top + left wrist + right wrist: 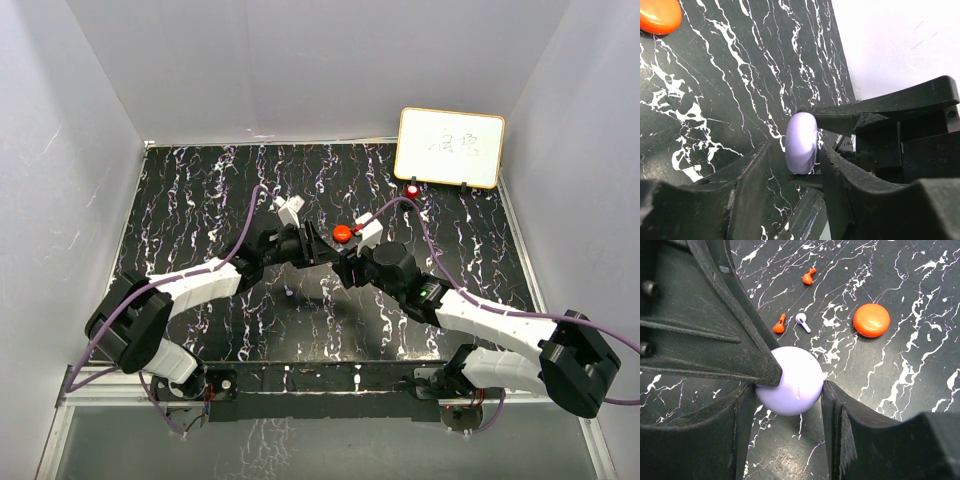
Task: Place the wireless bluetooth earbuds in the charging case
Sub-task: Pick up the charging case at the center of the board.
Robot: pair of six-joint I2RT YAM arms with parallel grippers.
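Observation:
A pale purple round charging case (795, 377) hangs above the table, with my right gripper (789, 392) shut on its two sides. My left gripper (795, 167) straddles the same case (801, 137) edge-on: one finger (840, 175) lies against it, while a narrow gap shows at the other finger (752, 175). In the top view both grippers, left (318, 246) and right (347, 264), meet at mid-table and hide the case. On the table beyond lie two red earbuds (809, 276) (780, 323) and a pale earbud (801, 321).
A closed red-orange round case (871, 320) (342, 233) (657, 15) lies on the marbled black table (200, 200) just past the grippers. A small whiteboard (450, 147) stands at the back right with a small red object (413, 189) at its foot. White walls surround the table.

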